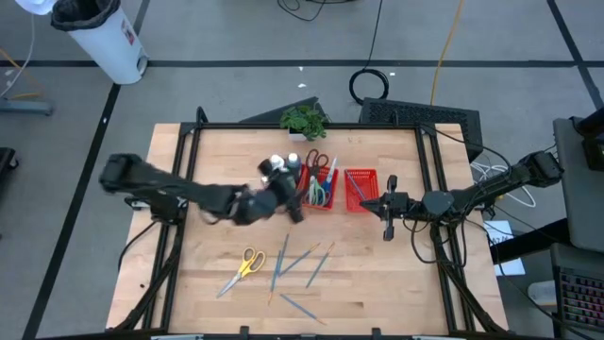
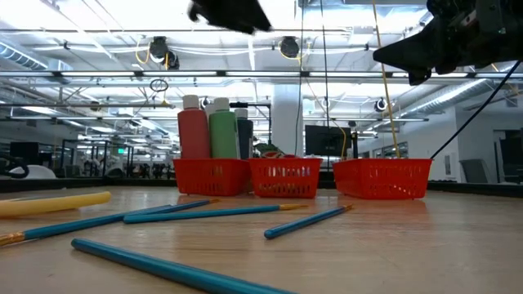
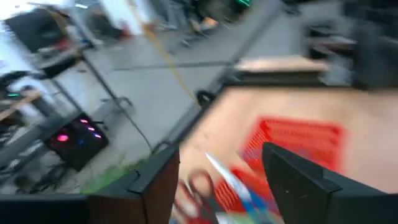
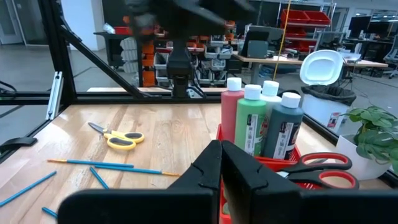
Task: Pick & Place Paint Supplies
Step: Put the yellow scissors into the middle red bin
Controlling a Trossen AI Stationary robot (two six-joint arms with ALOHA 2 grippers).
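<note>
Left gripper fingers apart; right gripper fingers pressed together.

Bottles stood in the leftmost tray, scissors in the next one, brushes lay scattered nearer the bench's front edge.

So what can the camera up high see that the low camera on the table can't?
Only the high view shows all of the yellow scissors lying flat on the wooden table, the potted plant at the far edge, the red-handled scissors in the middle basket, and where each arm reaches: the left gripper beside the baskets, the right gripper next to the last basket.

Only the low view shows the room's ceiling lights and the red bottle's full side.

Both show the three red baskets, the paint bottles and the blue-green brushes.
</note>
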